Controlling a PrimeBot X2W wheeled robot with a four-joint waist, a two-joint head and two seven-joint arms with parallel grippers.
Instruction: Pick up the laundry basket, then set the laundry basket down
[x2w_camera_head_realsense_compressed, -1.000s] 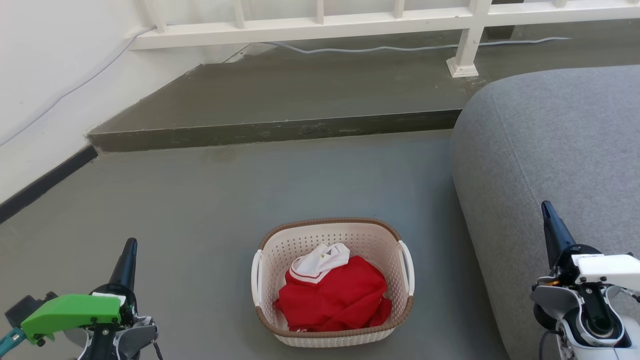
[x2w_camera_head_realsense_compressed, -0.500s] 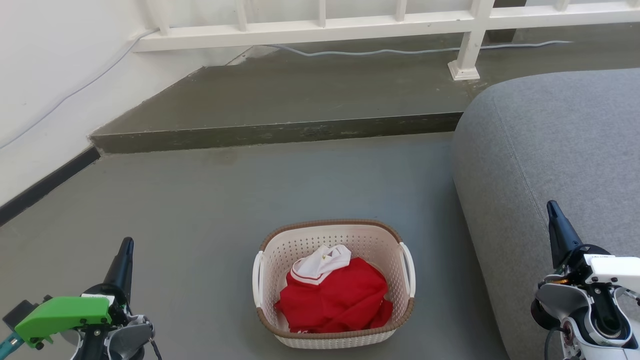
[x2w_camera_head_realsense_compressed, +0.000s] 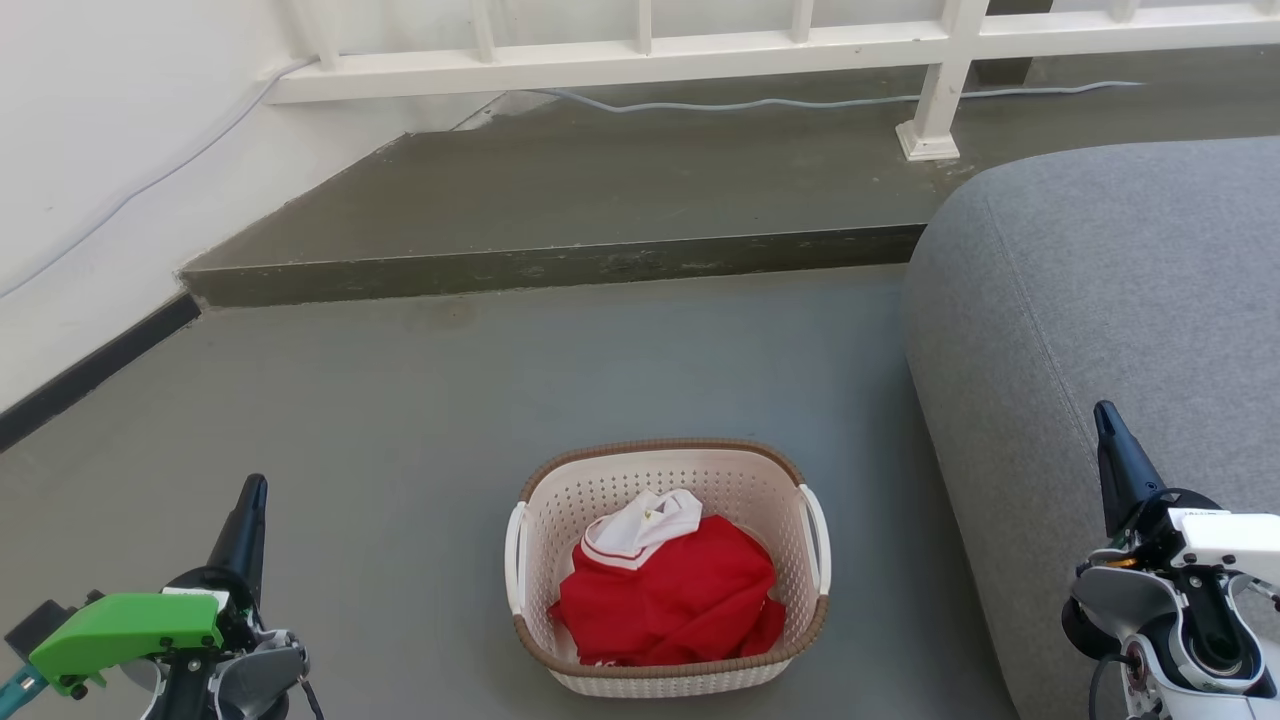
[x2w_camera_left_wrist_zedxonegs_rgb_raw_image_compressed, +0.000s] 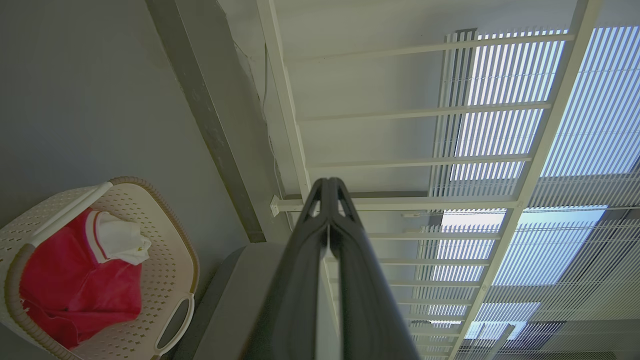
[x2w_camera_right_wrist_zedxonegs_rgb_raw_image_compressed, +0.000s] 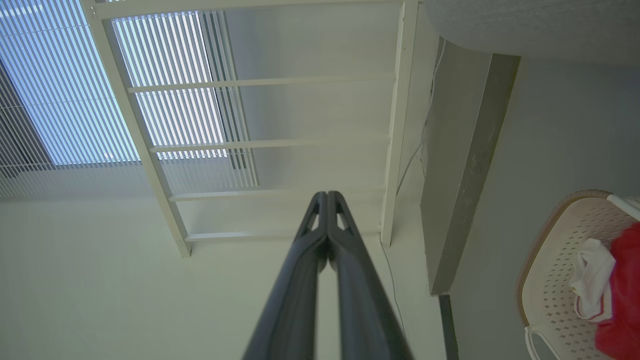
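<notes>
The laundry basket (x2w_camera_head_realsense_compressed: 735, 480), cream-white and perforated with a brown woven-look rim and two white side handles, stands on the grey floor in the lower middle of the head view, with a red and white garment (x2w_camera_head_realsense_compressed: 665, 590) in it. It also appears at the lower left of the left wrist view as the laundry basket (x2w_camera_left_wrist_zedxonegs_rgb_raw_image_compressed: 165, 260) and at the right edge of the right wrist view as the laundry basket (x2w_camera_right_wrist_zedxonegs_rgb_raw_image_compressed: 555, 250). My left gripper (x2w_camera_head_realsense_compressed: 252, 490) is shut, empty, well left of the basket. My right gripper (x2w_camera_head_realsense_compressed: 1103, 412) is shut, empty, to its right over the sofa. Both point nearly level and away: left gripper (x2w_camera_left_wrist_zedxonegs_rgb_raw_image_compressed: 328, 181), right gripper (x2w_camera_right_wrist_zedxonegs_rgb_raw_image_compressed: 327, 194).
A grey sofa (x2w_camera_head_realsense_compressed: 1110, 300) rises close to the basket's right side. A raised dark step (x2w_camera_head_realsense_compressed: 550, 265) crosses the floor behind it, with a white railing (x2w_camera_head_realsense_compressed: 700, 55) and a cable beyond. A white wall with black skirting runs along the left.
Between one second and half a second ago the camera shifted slightly and both grippers moved a little outward. Since then nothing has moved. The basket stays put.
</notes>
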